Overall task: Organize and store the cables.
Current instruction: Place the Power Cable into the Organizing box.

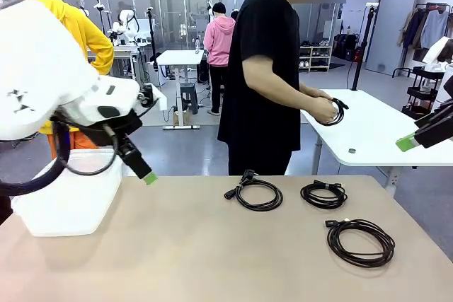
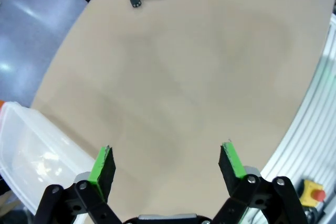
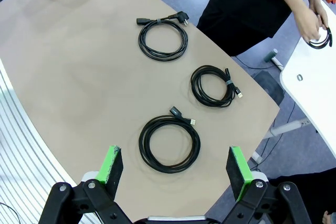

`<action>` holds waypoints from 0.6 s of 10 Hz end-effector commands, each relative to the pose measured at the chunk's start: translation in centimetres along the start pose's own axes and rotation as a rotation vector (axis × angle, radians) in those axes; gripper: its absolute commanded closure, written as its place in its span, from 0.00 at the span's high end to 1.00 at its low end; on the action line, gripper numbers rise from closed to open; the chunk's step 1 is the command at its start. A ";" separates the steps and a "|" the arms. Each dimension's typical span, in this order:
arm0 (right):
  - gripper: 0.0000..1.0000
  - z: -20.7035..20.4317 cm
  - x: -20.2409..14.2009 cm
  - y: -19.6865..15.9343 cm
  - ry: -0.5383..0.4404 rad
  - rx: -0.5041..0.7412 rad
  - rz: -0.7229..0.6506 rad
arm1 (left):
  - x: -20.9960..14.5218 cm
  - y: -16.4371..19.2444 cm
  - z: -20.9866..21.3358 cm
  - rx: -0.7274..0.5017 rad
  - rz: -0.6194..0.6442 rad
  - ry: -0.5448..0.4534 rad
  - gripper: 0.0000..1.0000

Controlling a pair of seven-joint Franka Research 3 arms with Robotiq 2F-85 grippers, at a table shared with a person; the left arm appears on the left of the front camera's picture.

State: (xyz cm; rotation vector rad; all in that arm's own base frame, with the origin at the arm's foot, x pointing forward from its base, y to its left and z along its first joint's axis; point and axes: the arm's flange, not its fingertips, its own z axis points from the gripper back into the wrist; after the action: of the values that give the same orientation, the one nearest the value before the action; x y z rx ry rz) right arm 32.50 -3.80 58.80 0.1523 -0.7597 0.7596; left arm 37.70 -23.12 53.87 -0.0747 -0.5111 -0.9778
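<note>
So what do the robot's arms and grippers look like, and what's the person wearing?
The left arm is a bulky white shell with small black markings and a thick black hose looping under it. The left gripper and right gripper are black with green-padded fingers. The person wears a black short-sleeved T-shirt.

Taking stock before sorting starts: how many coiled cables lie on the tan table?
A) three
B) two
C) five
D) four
A: on the tan table lie the plug-ended coil, the tied coil and the largest coil; the person's hand holds a fourth coil away from it.
</note>
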 end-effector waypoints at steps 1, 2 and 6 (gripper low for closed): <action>1.00 0.0 0.0 -0.2 -0.004 0.004 0.001 | -0.1 1.1 0.9 0.016 0.038 -0.005 1.00; 1.00 0.0 0.0 -0.2 -0.004 0.004 0.001 | 0.0 0.0 0.0 0.000 0.000 0.000 1.00; 1.00 0.0 0.0 -0.2 -0.004 0.004 0.001 | 0.4 0.3 -0.1 0.003 0.009 0.001 1.00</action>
State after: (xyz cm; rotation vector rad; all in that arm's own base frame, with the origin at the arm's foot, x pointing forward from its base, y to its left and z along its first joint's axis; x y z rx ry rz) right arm 32.50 -3.80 58.81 0.1522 -0.7598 0.7595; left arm 38.11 -23.32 54.03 -0.0732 -0.5113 -0.9705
